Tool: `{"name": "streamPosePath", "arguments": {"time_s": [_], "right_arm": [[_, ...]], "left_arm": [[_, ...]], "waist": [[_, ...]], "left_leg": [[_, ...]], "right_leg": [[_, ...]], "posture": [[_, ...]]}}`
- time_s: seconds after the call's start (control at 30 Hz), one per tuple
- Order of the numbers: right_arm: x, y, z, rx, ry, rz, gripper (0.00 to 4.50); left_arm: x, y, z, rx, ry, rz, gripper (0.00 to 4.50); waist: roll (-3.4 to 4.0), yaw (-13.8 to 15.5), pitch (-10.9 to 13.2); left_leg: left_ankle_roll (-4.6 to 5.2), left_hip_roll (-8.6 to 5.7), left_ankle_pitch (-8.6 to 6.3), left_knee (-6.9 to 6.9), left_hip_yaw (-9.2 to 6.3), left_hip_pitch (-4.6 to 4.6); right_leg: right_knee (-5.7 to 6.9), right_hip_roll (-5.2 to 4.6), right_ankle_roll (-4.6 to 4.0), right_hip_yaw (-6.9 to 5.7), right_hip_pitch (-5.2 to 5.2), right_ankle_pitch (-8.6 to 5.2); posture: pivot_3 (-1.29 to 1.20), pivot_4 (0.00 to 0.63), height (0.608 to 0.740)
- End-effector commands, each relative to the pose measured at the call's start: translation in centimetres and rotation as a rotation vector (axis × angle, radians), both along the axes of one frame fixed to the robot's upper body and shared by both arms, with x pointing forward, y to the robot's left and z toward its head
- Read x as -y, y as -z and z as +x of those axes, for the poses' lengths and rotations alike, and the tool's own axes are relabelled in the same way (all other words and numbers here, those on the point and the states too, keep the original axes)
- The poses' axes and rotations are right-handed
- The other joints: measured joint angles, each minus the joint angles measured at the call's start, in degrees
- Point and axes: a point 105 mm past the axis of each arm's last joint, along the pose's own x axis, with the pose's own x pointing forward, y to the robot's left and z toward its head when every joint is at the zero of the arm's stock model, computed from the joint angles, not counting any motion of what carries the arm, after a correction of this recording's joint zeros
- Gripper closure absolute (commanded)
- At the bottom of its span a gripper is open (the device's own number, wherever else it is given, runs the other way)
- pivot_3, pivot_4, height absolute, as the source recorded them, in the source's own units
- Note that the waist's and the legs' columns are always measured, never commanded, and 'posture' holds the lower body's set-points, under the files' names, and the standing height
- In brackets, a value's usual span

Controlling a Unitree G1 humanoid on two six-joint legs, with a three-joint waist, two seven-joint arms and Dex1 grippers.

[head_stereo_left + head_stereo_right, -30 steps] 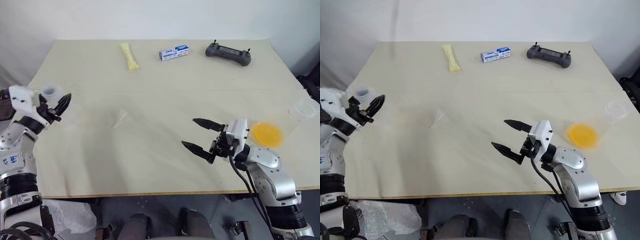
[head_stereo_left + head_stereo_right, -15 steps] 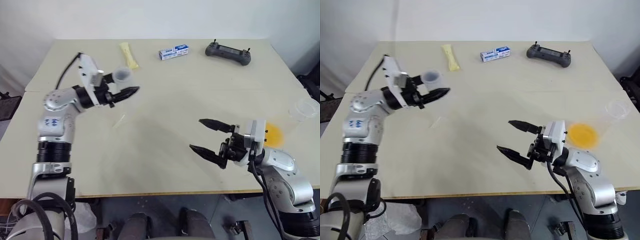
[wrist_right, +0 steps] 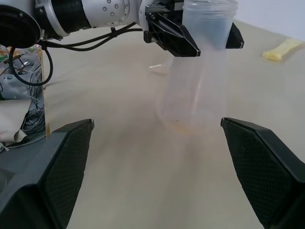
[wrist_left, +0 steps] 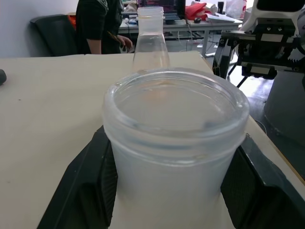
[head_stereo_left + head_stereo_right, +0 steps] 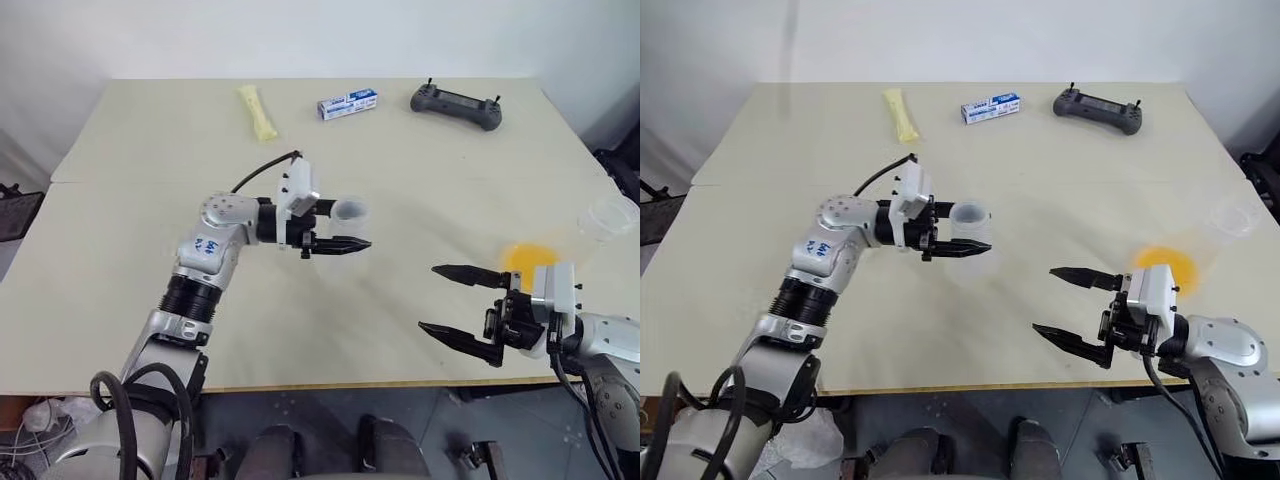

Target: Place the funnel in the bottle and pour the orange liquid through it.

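Nearest, at the front edge of the table [image 5: 130, 300]: right gripper [image 5: 428, 297], level, pointing across toward the robot's left. Its two black fingers are spread wide with nothing between them, and it hangs above the tabletop. Just beyond it, toward the right edge, is a clear container [image 5: 612, 216] with a shallow pool of orange liquid [image 5: 528, 261] in its base. It stands upright and apart from both grippers. In the left wrist view this container rises beyond the held rim, tapering to a narrow neck. Mid-table: left gripper [image 5: 350, 227], level, pointing toward the robot's right, clamped on the frosted neck of the bottle [image 5: 970, 213], one finger on either side. Bottle upright, mouth up, clear body hanging below the fingers and looking empty. Whether its base touches the table or sits just above it, cannot tell. The right wrist view shows a small pale shape [image 3: 159, 68] lying on the table under the left forearm, beside the bottle. It may be the funnel, but is too blurred to be sure. Far edge, in a row well apart from everything else: pale yellow packet [image 5: 258, 110], small blue-and-white box [image 5: 348, 104], black controller [image 5: 455, 106]. A person [image 4: 97, 26] in dark clothing is in the background of the left wrist view.
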Motion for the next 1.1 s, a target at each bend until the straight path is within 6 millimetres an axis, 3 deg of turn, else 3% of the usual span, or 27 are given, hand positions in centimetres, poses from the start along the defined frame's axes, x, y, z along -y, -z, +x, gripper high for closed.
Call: {"name": "streamPosePath", "arguments": {"time_s": [0.03, 0.4, 0.6, 0.63, 0.93, 1.1], "right_arm": [[0.0, -1.0, -0.6, 0.066, 0.015, -0.018, 0.00], [-0.2, -1.0, -0.5, 0.075, 0.049, -0.011, 0.00], [-0.1, -1.2, -0.2, 0.083, 0.054, -0.014, 0.00], [-0.1, -1.2, -0.1, 0.084, 0.055, -0.015, 0.00], [0.2, -1.7, 0.4, 0.096, 0.054, -0.026, 0.00], [0.7, -1.7, 0.6, 0.082, 0.039, -0.059, 0.00]], "left_arm": [[0.9, 0.5, -0.2, -0.007, -0.014, -0.014, 2.00], [2.3, 2.2, 0.2, -0.024, -0.061, -0.008, 2.00], [2.2, 2.6, 0.0, -0.047, -0.045, -0.003, 0.11], [2.2, 2.5, 0.0, -0.057, -0.049, -0.009, 0.02], [0.9, 1.9, 0.0, -0.086, -0.068, -0.017, 0.02], [-1.9, 1.2, -0.7, -0.129, -0.073, 0.008, 0.02]], "waist": [[0.00, 0.1, 0.0], [-0.01, 0.9, 0.0], [-0.01, 1.2, 0.0], [-0.01, 1.2, 0.0], [-0.01, 1.2, 0.0], [-0.01, 1.0, 0.0]], "left_leg": [[0.00, -0.01, 0.00, 0.01, 0.00, -0.01], [0.01, 0.00, 0.00, 0.10, 0.01, -0.01], [0.01, -0.01, 0.00, 0.19, 0.01, -0.03], [0.01, -0.01, 0.00, 0.19, 0.01, -0.03], [0.01, 0.00, 0.00, 0.21, 0.00, -0.04], [0.01, 0.03, 0.00, 0.21, -0.01, -0.03]], "right_leg": [[-0.01, -0.01, 0.00, 0.01, 0.00, 0.00], [-0.01, -0.01, 0.00, 0.05, 0.01, 0.00], [-0.01, -0.01, 0.00, 0.05, 0.02, 0.00], [-0.01, -0.01, 0.00, 0.05, 0.02, 0.00], [0.01, 0.00, 0.00, 0.04, 0.02, 0.00], [0.04, 0.02, 0.00, 0.04, 0.02, 0.00]], "posture": [[0.00, 0.150, 0.740], [0.00, 0.150, 0.740], [0.00, 0.150, 0.740], [0.00, 0.150, 0.740], [0.00, 0.150, 0.740], [0.00, 0.150, 0.740]]}}
